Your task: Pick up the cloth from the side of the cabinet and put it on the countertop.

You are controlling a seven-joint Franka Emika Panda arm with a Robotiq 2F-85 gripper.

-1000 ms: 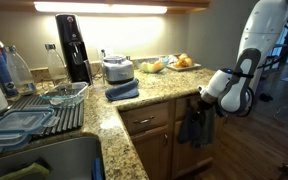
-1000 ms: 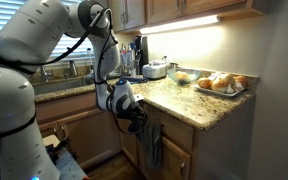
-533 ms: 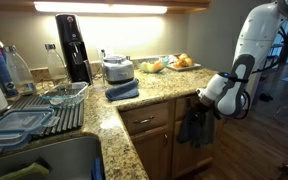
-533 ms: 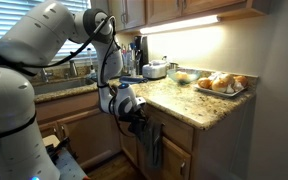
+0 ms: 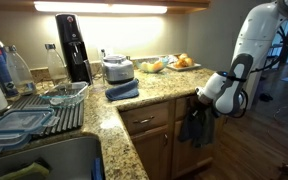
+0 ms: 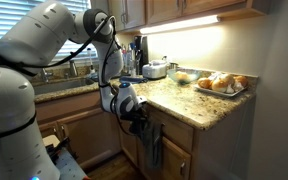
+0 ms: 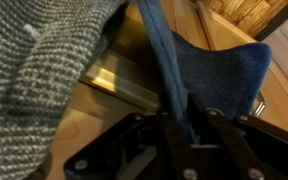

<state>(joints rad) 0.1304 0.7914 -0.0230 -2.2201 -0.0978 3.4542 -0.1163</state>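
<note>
Cloth (image 5: 196,128) hangs limp down the cabinet (image 5: 149,150) side, just below the table (image 5: 156,92) edge at the right. Soft and light, it should drape and trail, so a pinch high on its upper fold seems best. The wrist view shows the end effector (image 7: 187,118) pinching a blue fold; both exterior views also show that contact.

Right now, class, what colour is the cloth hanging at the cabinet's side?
Slate blue. The wrist view shows the cloth best.
</note>
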